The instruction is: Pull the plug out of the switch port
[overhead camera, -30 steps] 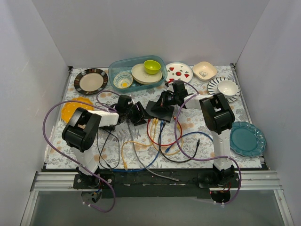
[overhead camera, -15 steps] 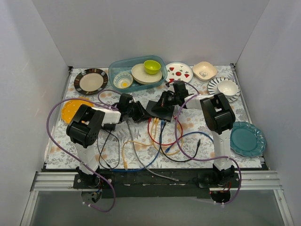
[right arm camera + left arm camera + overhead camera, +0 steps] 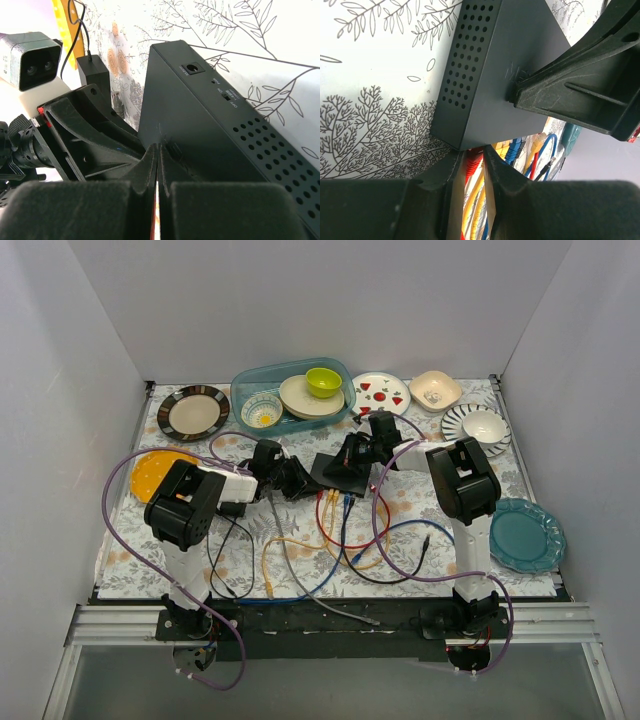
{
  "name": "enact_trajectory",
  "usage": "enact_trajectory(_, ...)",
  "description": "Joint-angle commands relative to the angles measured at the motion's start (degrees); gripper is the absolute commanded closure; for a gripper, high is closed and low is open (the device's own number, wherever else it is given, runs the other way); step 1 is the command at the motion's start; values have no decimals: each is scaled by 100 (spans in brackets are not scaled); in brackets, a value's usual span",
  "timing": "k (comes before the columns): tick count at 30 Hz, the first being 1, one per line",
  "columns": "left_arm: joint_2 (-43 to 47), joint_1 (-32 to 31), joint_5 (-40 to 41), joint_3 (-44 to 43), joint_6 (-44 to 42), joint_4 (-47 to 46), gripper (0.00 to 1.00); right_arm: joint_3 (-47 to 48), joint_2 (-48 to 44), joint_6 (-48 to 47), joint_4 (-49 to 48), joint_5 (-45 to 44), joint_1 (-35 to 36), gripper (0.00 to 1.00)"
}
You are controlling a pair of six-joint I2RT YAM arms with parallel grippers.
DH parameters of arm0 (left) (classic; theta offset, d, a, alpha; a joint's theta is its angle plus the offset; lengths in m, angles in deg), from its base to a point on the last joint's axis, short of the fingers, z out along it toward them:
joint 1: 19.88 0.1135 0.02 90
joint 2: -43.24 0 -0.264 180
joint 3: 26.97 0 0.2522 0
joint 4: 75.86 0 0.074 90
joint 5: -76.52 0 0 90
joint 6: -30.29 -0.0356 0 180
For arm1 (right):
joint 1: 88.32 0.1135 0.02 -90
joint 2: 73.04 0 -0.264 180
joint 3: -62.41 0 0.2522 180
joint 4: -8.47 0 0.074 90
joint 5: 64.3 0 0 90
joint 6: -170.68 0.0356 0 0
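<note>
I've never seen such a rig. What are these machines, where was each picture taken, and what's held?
Two robot arms, bolted side by side, each end in a two-finger gripper. One picture looks down from above; two come from cameras on the wrists. On the patterned cloth lie dishes, coloured cables and a flat black switch. The right gripper, shut, presses on the switch's top. The left gripper straddles a red plug at the switch's edge; whether it pinches it is unclear.
</note>
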State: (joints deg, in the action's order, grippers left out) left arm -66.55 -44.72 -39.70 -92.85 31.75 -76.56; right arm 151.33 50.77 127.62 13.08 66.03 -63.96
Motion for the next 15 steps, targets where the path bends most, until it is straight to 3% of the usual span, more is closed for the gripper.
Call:
enact_trajectory(1,-147,-38,152,176,-163,172,100,-220,196,-290,484,-465,7,99)
enact_trajectory(15,740,-38,29,852,-400,400,100,-194,196,-334,537,-509,-45,99)
